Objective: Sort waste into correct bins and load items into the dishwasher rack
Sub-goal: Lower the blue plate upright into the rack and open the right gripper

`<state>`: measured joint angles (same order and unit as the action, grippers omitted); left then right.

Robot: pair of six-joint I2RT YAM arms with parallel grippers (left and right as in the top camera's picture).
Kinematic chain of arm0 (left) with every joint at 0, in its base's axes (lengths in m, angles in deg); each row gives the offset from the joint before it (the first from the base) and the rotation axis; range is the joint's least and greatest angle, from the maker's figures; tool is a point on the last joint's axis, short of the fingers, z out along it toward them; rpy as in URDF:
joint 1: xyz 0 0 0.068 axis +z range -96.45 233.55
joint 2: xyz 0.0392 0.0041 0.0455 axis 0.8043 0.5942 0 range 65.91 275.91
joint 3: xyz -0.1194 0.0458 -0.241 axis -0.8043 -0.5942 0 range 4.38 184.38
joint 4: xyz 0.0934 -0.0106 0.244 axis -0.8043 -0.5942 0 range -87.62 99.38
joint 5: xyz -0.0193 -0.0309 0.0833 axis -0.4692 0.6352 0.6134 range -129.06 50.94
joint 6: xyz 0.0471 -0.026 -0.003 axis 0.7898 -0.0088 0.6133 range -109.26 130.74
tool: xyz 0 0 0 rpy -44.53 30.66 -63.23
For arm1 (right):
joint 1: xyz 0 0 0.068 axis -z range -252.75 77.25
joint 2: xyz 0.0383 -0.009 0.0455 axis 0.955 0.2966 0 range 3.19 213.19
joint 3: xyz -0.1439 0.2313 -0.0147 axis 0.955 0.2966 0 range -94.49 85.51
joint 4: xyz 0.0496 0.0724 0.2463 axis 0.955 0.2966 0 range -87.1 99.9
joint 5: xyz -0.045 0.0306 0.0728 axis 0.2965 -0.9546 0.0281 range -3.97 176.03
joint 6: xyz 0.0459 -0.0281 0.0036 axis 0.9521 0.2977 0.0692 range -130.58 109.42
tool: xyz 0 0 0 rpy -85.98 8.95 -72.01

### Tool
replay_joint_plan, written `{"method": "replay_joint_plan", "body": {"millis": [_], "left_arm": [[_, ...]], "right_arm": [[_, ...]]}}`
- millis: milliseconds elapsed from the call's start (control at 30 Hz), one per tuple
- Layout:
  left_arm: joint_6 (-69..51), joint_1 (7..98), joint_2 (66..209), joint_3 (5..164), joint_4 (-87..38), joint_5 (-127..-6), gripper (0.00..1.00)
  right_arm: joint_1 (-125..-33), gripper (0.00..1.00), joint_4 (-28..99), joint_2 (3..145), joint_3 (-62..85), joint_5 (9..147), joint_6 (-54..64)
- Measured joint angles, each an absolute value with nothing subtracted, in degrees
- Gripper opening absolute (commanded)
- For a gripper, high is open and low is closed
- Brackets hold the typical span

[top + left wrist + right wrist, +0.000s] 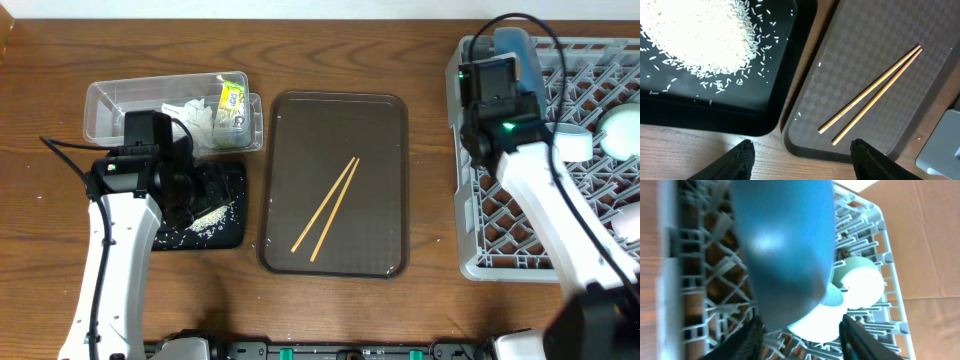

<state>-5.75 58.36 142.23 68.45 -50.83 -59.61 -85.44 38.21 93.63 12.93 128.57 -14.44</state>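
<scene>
The left gripper is held with fingers spread wide and empty. The rice heap in the black tray lies beyond them to the left, and the chopsticks on the brown tray to the right. The right gripper is about half open, and the dark blue plate is seen between its fingers, over the dishwasher rack, at its far left corner. Contact cannot be told.

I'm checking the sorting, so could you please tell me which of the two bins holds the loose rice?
The shallow black tray, with the rice heap in it; the clear tub holds tissue and a wrapper.
</scene>
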Motion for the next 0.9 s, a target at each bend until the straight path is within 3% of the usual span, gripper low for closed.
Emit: {"method": "replay_joint_plan", "body": {"millis": [467, 900], "left_arm": [[-5.75, 58.36, 142.25, 68.45, -50.81, -59.61, 0.65], [-5.75, 58.36, 142.25, 68.45, -50.81, -59.61, 0.65]], "right_arm": [[-86.51, 0.49, 46.37, 83.79, 12.93, 107.98, -7.93], [-86.51, 0.49, 46.80, 83.79, 12.93, 103.33, -7.07]]}}
